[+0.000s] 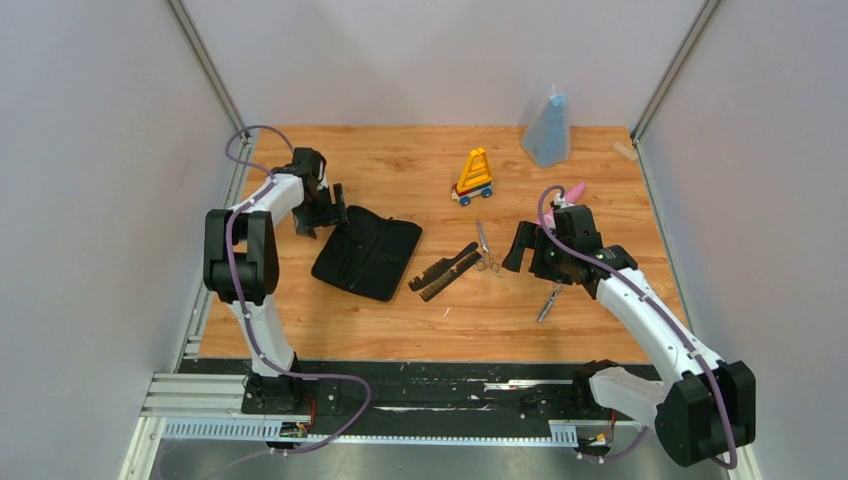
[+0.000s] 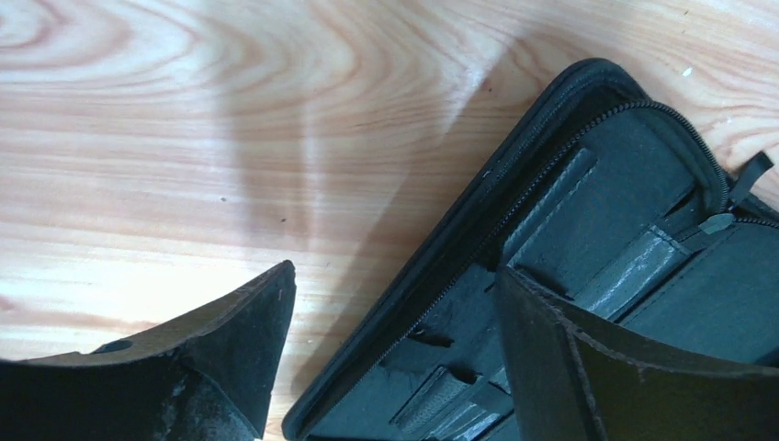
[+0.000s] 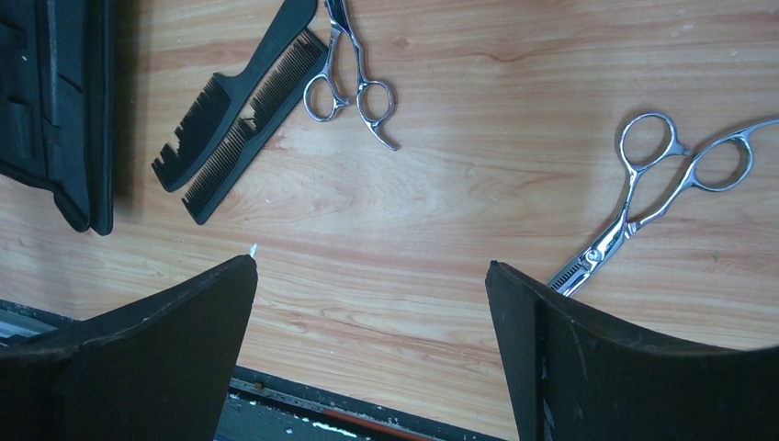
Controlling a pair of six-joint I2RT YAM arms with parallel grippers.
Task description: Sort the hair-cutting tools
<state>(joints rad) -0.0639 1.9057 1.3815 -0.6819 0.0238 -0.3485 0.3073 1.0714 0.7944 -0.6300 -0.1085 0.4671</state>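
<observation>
Top external view: a wood-grain counter (image 1: 400, 325) carries an open black zipped fabric case (image 1: 366, 258) left of centre. Just right of it lie the two flat black plastic combs, then the first pair of slim silver metal scissors (image 1: 485, 250). The second pair of silver scissors (image 1: 549, 300) lies apart, nearer the front edge and beside the right arm.

Right wrist view: the handled black comb (image 3: 230, 92) and the straight fine-toothed black comb (image 3: 253, 129) lie side by side, touching along their length, well clear of the case. The first scissors lie just beside the comb handle, finger rings toward the front. The second scissors are closed – their blade tip is hidden behind one of the right jaws. The right jaws are spread wide above bare wood and hold nothing.

Left wrist view: the left jaws are spread and grip nothing – one sits over bare wood, the other over the case interior, with the zipped rim of the case between them. The pockets in view inside the case hold no tool.

At the far side stand a yellow-orange wheeled toy (image 1: 473, 178) and a pale blue translucent cone-shaped bag (image 1: 548, 130). A pink tapered wand (image 1: 576, 189) shows just behind the right wrist.
</observation>
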